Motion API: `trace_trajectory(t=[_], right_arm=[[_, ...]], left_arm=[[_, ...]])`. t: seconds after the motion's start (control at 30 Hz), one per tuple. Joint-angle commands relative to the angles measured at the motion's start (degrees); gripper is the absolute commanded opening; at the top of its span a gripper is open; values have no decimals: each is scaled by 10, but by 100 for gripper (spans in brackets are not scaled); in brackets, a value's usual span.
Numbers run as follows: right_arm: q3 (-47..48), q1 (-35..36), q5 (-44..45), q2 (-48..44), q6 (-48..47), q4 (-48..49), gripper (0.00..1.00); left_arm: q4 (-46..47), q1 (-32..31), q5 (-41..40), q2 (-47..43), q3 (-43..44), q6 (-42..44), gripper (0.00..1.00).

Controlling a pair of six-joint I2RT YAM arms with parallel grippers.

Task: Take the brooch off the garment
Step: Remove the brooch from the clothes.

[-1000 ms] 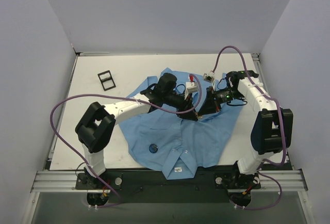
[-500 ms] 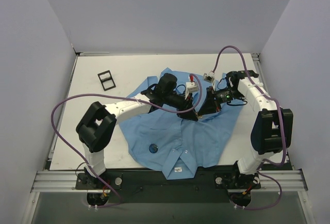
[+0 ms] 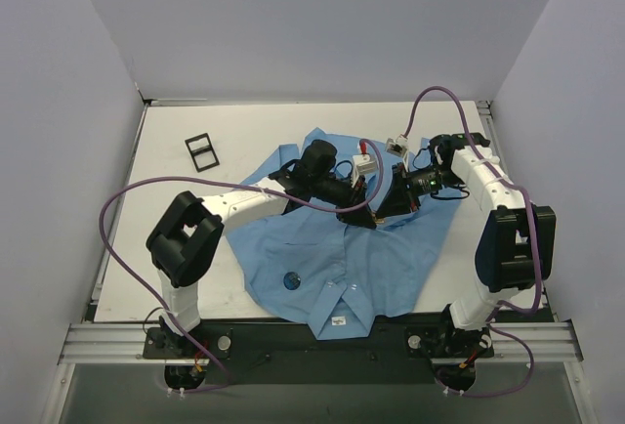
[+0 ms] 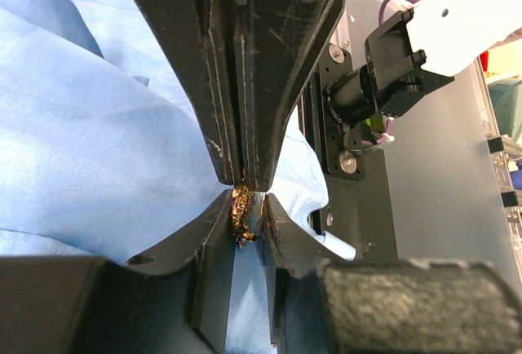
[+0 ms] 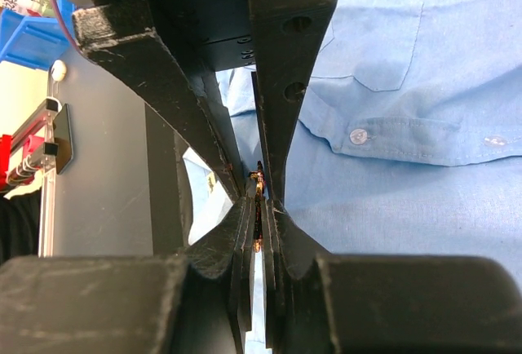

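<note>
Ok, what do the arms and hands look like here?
The left arm and right arm have white shells with black joint housings, each trailing a purple cable. The left hand and right hand are black, with tapering, scratched fingers. A green light sits near the right wrist.

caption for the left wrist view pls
left pincer open around a small gold-brown piece held by the shut right pincer, over the light blue shirt

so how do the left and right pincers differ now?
Jaws: the right pincer is pressed shut on a small golden piece; the left pincer shows a narrow gap around it. Approach: the left pincer reaches across the shirt from the left, the right pincer from the right. Both are black and meet tip to tip, away from the blue brooch.
</note>
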Motion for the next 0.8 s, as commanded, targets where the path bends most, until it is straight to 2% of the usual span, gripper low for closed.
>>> trace_trajectory(t=[0.0,0.43,0.77], right_arm=[[17,-2,-47,1,-19,-43,0],[17,4,-42,1,-24,-45,0],[16,6,-38,-1,-28,-47,0]], left_arm=[[7,3,-39,13,24,-6,29],[-24,-2,-112,13,45,-35,25],[-21,2,-105,10,44,-70,26]])
